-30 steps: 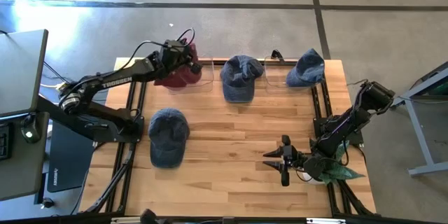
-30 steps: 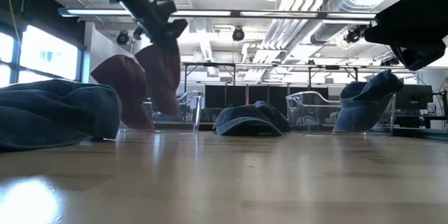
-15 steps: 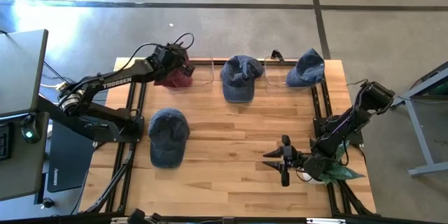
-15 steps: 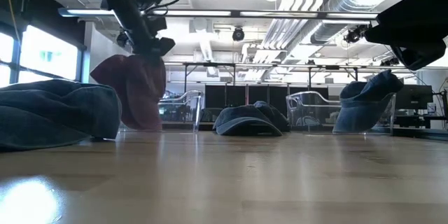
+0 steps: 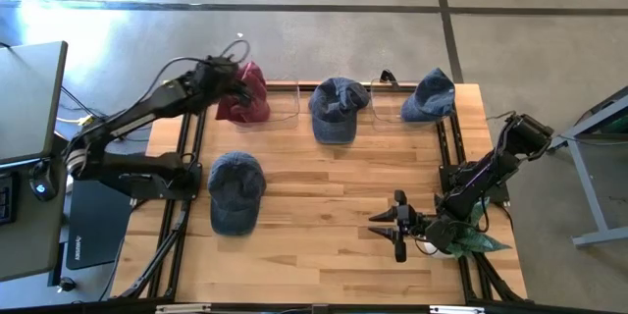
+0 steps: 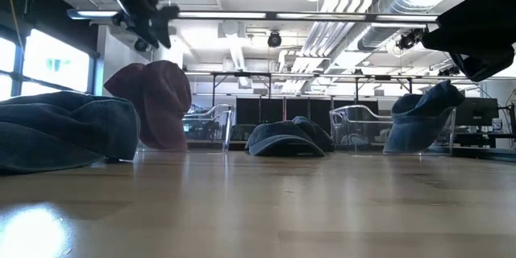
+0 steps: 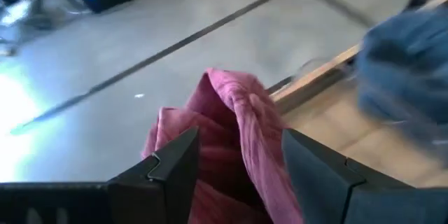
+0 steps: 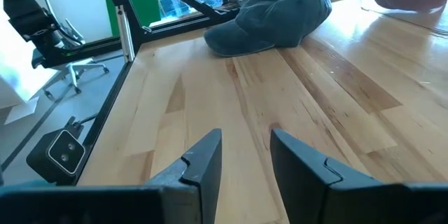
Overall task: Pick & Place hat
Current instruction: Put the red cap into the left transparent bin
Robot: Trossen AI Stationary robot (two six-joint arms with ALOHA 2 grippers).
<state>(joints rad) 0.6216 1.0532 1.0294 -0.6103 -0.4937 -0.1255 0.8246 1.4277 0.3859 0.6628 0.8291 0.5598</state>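
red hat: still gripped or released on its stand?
Released. Red hat sits on the clear stand; left gripper open, clear of it.

Four hats sit on the counter [image 5: 324, 206]. One is a red hat [image 5: 245, 93] at the far left corner. Three are blue denim hats: one [image 5: 335, 108] at the middle of the far edge, one [image 5: 430, 94] at the far right corner, and one [image 5: 235, 190] lying nearer, on the left side. Two clear stands can be made out along the far edge, one [image 6: 211, 122] beside the red hat and one [image 6: 355, 125] towards the right. Two dark arms work here, each ending in one pincer.
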